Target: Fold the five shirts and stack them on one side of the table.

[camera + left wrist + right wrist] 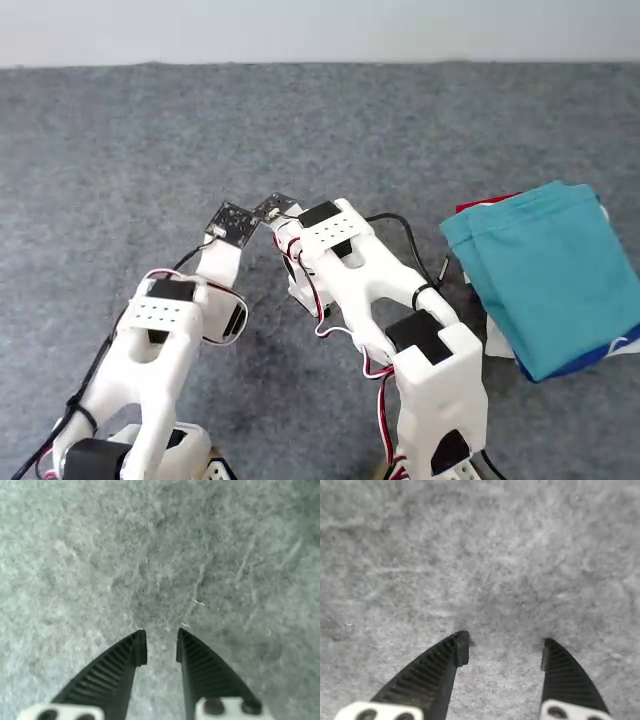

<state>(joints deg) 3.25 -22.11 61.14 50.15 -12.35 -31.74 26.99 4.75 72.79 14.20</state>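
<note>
- We see the folded shirts [545, 275] stacked at one side of the table [150, 130], a teal one on top.
- Our left gripper [161, 645] hangs over grey surface apart from that stack, its jaws a narrow gap apart, holding nothing.
- Our right gripper [505, 650], also apart from the stack, gapes wider and is empty.

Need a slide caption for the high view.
Two arms poised over the grey table; folded shirts stacked at one side, teal shirt on top.
</note>
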